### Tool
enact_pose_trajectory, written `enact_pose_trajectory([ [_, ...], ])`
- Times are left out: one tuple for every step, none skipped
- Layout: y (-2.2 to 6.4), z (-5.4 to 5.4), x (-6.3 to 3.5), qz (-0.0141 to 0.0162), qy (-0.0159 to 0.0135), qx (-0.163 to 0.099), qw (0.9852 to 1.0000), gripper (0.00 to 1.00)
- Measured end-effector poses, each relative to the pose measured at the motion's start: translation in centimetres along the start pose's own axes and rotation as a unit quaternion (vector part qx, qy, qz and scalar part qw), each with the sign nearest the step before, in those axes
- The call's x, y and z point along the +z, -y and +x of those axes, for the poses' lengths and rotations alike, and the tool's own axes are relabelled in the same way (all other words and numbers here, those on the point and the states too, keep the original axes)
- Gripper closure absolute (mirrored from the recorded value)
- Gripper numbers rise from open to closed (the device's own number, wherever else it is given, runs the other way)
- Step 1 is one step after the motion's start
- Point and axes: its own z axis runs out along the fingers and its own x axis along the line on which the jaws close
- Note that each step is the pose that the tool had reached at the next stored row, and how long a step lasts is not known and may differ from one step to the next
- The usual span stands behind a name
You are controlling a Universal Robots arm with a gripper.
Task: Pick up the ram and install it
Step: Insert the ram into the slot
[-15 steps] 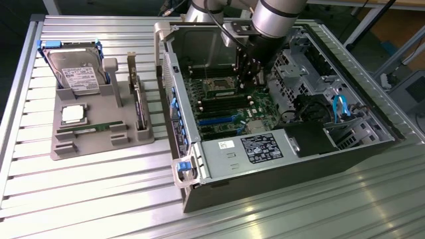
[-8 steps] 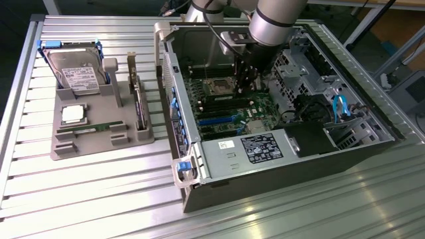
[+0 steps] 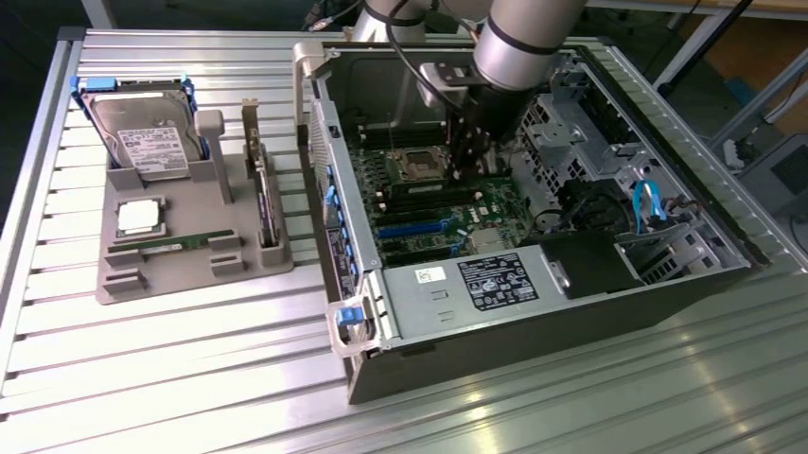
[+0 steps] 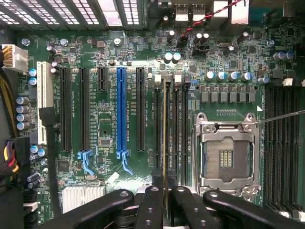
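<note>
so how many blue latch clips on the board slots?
2. One blue plastic latch clip ends a long black slot; the second clip ends the long blue slot. The end effector may hide more.

A robotics workshop bench — a ribbed aluminium slat table (image 3: 189,378) carries an open black desktop computer case (image 3: 531,355) at centre and a grey moulded parts holder (image 3: 177,276) at left.

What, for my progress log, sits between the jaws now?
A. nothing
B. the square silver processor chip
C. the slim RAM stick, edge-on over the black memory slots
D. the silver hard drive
C: the slim RAM stick is pinched edge-on in the jaws, above the black memory slots.
</note>
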Motion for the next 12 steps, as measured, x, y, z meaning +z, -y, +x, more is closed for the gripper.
enact_pose_trajectory([
  [0.0,0.09,0.0,0.0,0.0,0.0,1.0,0.87],
  [0.0,0.16,0.0,0.0,0.0,0.0,1.0,0.87],
  [0.0,0.2,0.0,0.0,0.0,0.0,1.0,0.87],
  [0.0,0.22,0.0,0.0,0.0,0.0,1.0,0.87],
  [0.0,0.22,0.0,0.0,0.0,0.0,1.0,0.87],
  [0.0,0.22,0.0,0.0,0.0,0.0,1.0,0.87],
  [0.0,0.23,0.02,0.0,0.0,0.0,1.0,0.87],
  [0.01,0.23,0.16,0.0,0.0,0.0,1.0,0.87],
  [0.01,0.23,0.31,0.0,0.0,0.0,1.0,0.87],
  [0.02,0.23,0.47,0.0,0.0,0.0,1.0,0.87],
  [0.02,0.23,0.61,0.0,0.0,0.0,1.0,0.87],
  [0.02,0.24,0.66,0.0,-0.0001,0.0,1.0,0.87],
])
